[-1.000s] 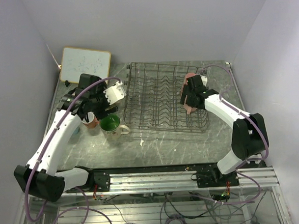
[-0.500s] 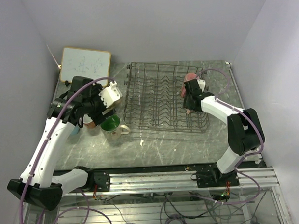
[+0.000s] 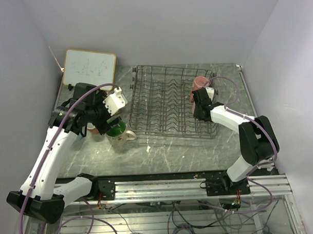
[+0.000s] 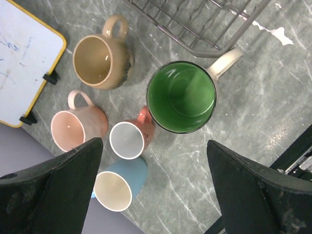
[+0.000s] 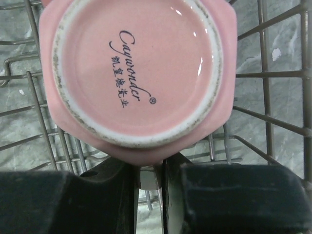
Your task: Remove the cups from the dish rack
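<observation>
A pink cup (image 5: pixel 136 73) stands upside down in the dish rack (image 3: pixel 166 104), near its far right corner (image 3: pixel 198 84). My right gripper (image 5: pixel 153 168) sits at its side, jaws drawn close on a narrow pale piece, seemingly the handle. My left gripper (image 4: pixel 153 144) hangs open and empty over several cups on the table. These are one green inside (image 4: pixel 181 96), a tan one (image 4: pixel 100 61), a pale pink one (image 4: pixel 73 129), a salmon one (image 4: pixel 130 139) and a light blue one (image 4: pixel 117 187). From above, my left gripper (image 3: pixel 106 120) hides most of them.
A wood-framed whiteboard (image 3: pixel 89 67) leans at the back left, close behind the cup cluster. The rack's near left corner (image 4: pixel 204 29) lies right beside the green-inside cup. Walls close in on both sides, and the rail with the arm bases (image 3: pixel 164 187) runs along the near edge.
My right gripper has come down beside the pink cup and its jaws have closed. My left arm has drawn back and risen slightly over the cups, still open.
</observation>
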`<state>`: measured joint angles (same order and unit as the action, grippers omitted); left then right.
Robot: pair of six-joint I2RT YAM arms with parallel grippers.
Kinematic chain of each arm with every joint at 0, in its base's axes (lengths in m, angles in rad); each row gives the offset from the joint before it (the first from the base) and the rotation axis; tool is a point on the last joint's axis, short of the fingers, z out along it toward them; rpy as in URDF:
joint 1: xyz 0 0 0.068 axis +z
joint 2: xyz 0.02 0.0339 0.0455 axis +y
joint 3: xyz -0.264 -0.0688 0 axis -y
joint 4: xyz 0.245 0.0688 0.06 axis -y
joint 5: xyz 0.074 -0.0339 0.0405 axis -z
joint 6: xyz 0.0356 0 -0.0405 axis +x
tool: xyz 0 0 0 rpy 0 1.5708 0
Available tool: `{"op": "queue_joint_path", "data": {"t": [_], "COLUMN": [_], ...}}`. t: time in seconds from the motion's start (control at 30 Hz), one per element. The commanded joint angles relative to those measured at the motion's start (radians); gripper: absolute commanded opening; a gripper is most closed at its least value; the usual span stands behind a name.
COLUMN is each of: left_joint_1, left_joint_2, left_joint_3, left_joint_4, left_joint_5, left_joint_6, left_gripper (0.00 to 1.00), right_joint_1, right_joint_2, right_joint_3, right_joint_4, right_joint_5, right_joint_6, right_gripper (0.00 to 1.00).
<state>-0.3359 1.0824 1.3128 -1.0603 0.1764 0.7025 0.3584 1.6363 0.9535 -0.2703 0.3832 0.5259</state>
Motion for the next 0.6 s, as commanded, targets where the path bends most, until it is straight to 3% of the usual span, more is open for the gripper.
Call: {"op": "queue_joint_path", "data": {"t": [0.0, 0.37, 0.57], "left_joint_1": [-0.008, -0.008, -0.007], "left_joint_2": [-0.030, -0.080, -0.163], "left_joint_3": [-0.050, -0.102, -0.173], "left_joint_4": [0.026, 0.095, 0.231], "left_joint_5": [0.006, 0.060, 0.125], "left_joint_6": [-0.006, 0.000, 0.016], "left_gripper": [0.99, 0.99, 0.99], "right_joint_1": [0.008, 0.032, 0.103], "right_joint_2": [-0.095, -0.267, -0.325], "right_joint_3": [0.040, 0.174, 0.280], "right_joint_4": [0.027, -0.063, -0.137], "right_joint_5": [0.063, 0.001, -0.282], "right_joint_6": [-0.026, -0.034, 0.039], "right_gripper": [0.00, 0.00, 0.00]}}
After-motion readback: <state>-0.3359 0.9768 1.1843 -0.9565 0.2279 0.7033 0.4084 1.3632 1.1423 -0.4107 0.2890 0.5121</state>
